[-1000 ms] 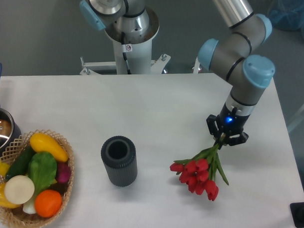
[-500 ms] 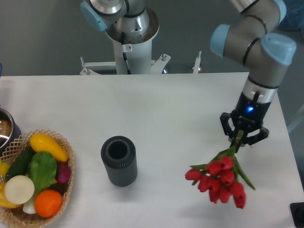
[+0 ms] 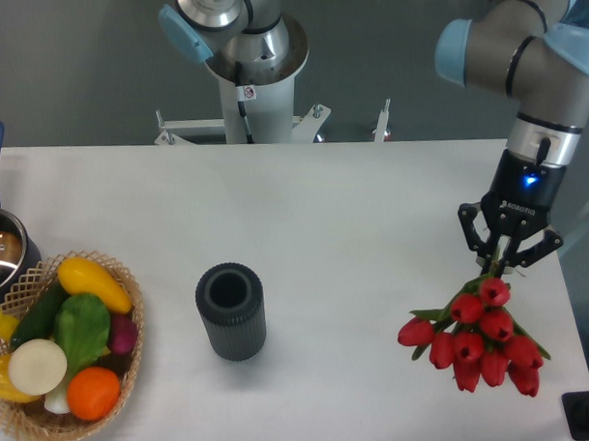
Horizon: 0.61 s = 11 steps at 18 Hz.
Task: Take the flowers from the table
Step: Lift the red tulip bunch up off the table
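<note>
The hand (image 3: 507,256) pinches the flowers (image 3: 476,333) by their stems; the blooms hang below it, apparently lifted off the desk (image 3: 352,232); a thin-stem grip could slip, dropping them.

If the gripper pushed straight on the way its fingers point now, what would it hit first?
The gripper points down, shut on the stems of the flowers hanging below it. Beyond the bunch it holds, the first thing met looks like the bare table near its right edge; height above it is unclear.
</note>
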Tool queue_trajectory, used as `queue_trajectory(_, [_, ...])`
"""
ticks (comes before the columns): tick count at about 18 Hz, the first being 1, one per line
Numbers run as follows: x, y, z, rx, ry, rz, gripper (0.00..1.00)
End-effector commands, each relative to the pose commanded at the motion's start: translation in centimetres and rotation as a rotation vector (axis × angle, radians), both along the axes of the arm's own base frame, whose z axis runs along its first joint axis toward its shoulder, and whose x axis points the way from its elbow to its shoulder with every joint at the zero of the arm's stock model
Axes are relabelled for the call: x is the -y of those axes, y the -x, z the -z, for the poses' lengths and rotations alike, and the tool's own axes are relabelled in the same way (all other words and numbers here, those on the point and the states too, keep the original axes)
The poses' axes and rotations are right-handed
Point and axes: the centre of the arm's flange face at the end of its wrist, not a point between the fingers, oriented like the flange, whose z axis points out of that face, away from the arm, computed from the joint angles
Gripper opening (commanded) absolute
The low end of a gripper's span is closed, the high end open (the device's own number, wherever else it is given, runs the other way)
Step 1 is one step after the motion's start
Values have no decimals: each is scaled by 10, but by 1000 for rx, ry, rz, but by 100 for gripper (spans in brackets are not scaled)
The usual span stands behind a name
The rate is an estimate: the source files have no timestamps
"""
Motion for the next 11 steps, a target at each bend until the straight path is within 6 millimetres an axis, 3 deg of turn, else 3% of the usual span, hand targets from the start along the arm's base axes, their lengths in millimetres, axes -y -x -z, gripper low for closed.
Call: queue_trajectory(11, [10, 5, -3, 5, -30, -9, 6])
